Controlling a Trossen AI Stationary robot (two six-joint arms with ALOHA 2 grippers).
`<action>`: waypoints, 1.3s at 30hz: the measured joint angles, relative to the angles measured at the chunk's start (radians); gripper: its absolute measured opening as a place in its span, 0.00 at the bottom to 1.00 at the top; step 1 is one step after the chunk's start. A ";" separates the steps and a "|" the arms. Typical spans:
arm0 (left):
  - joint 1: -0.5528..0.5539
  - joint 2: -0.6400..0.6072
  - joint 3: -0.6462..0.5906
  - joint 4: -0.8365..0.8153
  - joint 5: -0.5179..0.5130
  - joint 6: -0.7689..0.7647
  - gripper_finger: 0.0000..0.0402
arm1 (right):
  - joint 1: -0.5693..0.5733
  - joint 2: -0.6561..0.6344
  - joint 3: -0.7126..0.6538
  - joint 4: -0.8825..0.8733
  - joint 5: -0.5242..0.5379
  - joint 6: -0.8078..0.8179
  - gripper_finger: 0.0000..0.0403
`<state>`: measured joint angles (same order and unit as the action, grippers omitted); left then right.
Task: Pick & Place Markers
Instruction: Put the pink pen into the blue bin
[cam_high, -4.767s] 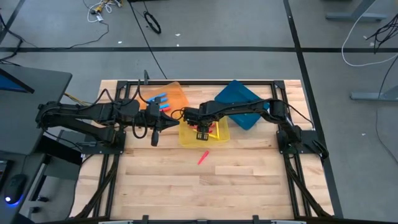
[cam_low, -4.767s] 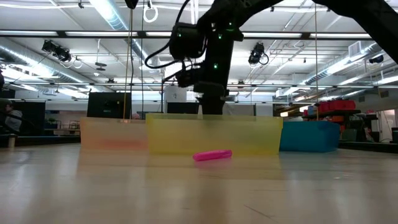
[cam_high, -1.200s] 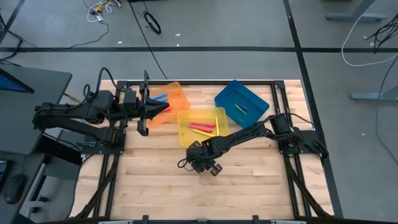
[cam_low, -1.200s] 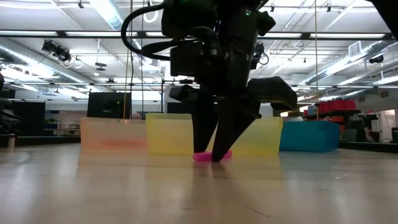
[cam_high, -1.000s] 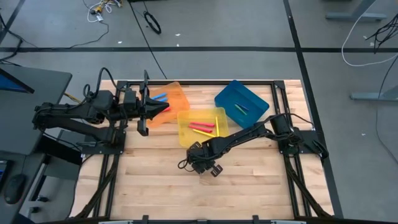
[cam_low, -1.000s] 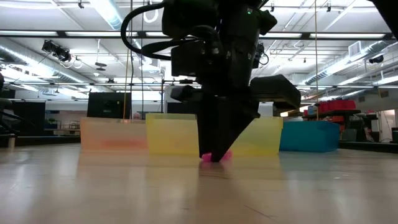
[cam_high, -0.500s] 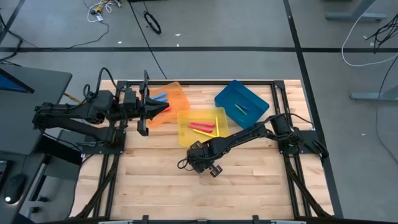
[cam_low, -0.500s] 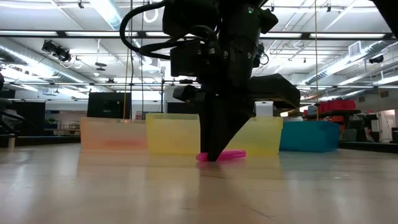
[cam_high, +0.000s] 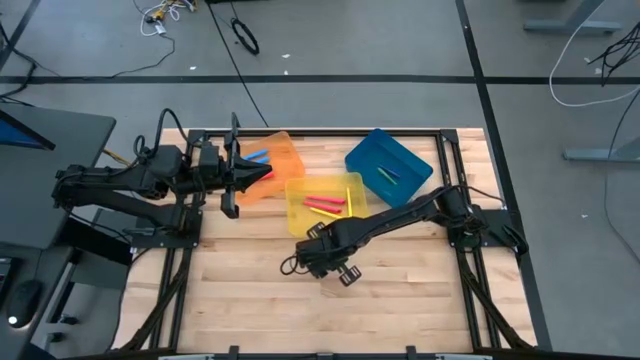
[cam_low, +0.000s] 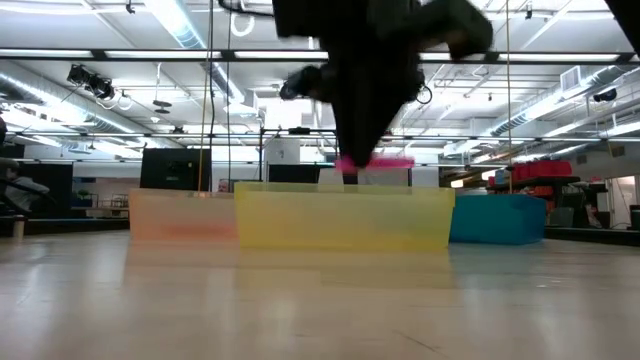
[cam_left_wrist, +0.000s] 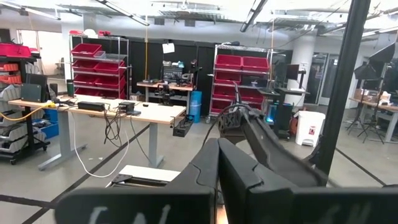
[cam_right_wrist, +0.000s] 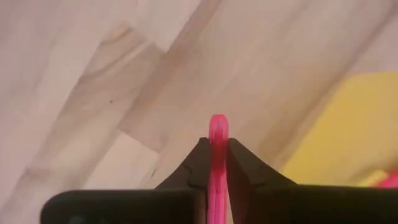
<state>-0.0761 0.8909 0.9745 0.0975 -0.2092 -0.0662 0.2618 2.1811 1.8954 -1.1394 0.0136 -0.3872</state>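
Above the bare wood, just in front of the yellow tray (cam_high: 300, 205), my right gripper (cam_right_wrist: 212, 155) is clenched on the pink marker (cam_right_wrist: 217, 155); it's up off the table (cam_high: 400, 290), higher than the tray's rim; my left gripper (cam_left_wrist: 217, 163), fingers pressed together, waits over the orange tray (cam_high: 285, 152).

Two dark jointed arms carry black cables, each ending in tapered black fingers (cam_right_wrist: 198, 163).

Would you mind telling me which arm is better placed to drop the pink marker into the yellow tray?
The right: its gripper already holds the pink marker lifted beside the yellow plastic tray.
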 joint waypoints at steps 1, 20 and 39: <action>0.000 0.000 0.000 0.000 0.000 0.000 0.03 | 0.000 0.000 0.033 -0.023 0.000 0.010 0.06; 0.000 0.000 0.000 0.003 -0.011 0.007 0.03 | -0.092 -0.002 0.222 -0.258 0.004 0.361 0.07; 0.000 0.000 0.000 0.003 -0.027 -0.001 0.03 | -0.502 -0.012 0.222 -0.283 0.057 0.726 0.07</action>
<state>-0.0757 0.8906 0.9749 0.1001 -0.2363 -0.0673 -0.2405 2.1694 2.1174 -1.4219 0.0708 0.3386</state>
